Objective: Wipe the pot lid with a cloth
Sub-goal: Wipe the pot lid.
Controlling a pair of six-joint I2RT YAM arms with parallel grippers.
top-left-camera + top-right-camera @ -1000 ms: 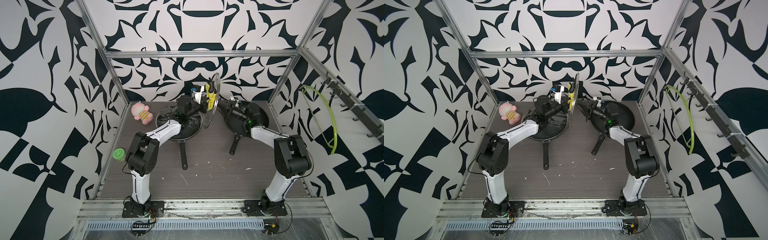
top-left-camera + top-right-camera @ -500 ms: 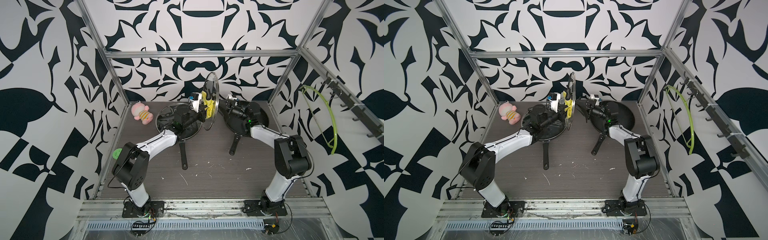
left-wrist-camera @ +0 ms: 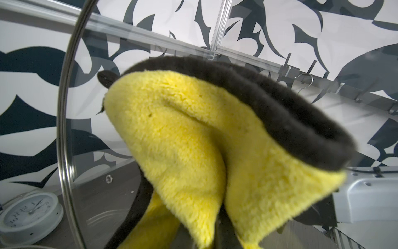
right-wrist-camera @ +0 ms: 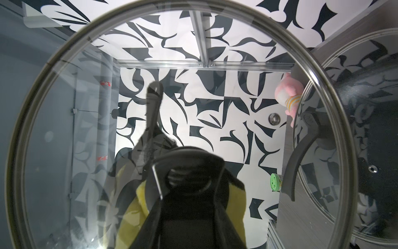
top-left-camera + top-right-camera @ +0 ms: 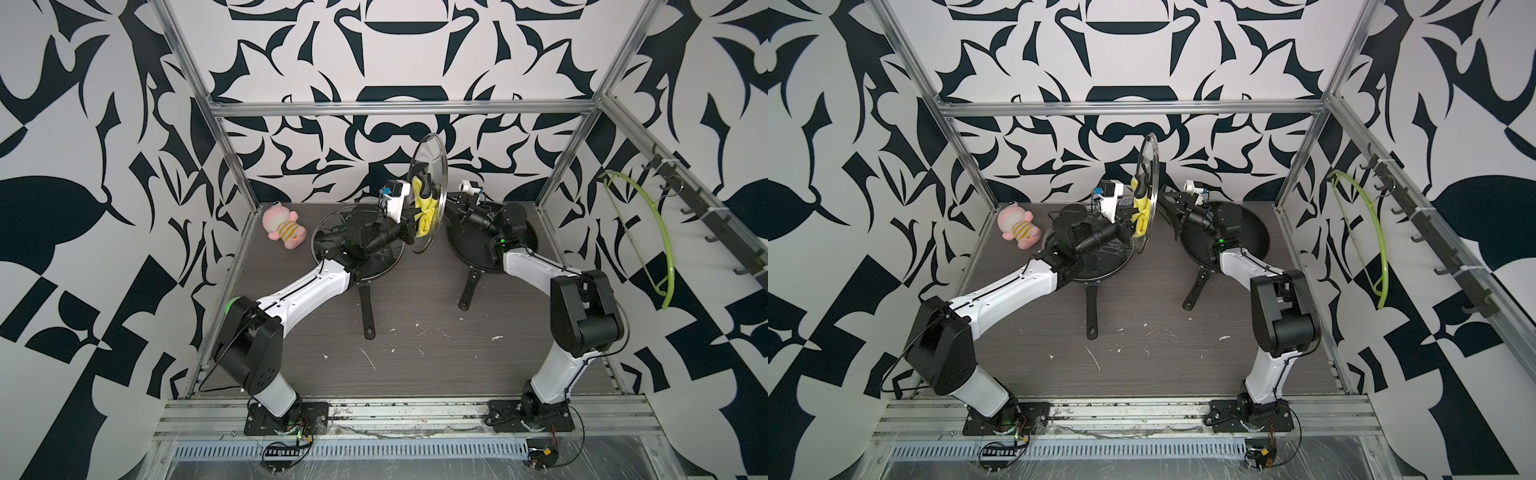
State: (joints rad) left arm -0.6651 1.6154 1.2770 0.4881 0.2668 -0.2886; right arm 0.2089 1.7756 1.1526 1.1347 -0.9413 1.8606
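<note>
The glass pot lid (image 5: 430, 160) (image 5: 1152, 166) stands on edge above the table between my two arms. My right gripper (image 5: 451, 208) (image 5: 1165, 203) (image 4: 189, 194) is shut on its black knob (image 4: 189, 179). The cloth (image 5: 426, 208) (image 5: 1140, 208) (image 3: 193, 140), yellow fluff with a dark backing, is bunched in my shut left gripper (image 5: 415, 224) (image 5: 1129, 222) and lies against the lid's other face. In the right wrist view the cloth (image 4: 129, 215) shows through the glass. The cloth hides the left fingertips in the left wrist view, where the lid's steel rim (image 3: 64, 107) curves past.
Under the left arm a black frying pan (image 5: 332, 249) carries a second glass lid (image 4: 366, 151); another black pan (image 5: 478, 253) lies under the right arm. A pink plush toy (image 5: 284, 224) sits back left, a white clock (image 3: 28, 213) behind, a green hanger (image 5: 648, 232) on the right wall.
The left arm's elbow has swung left and down towards the front while its gripper keeps the cloth on the lid. The lid has tipped slightly. The right arm has barely moved.
</note>
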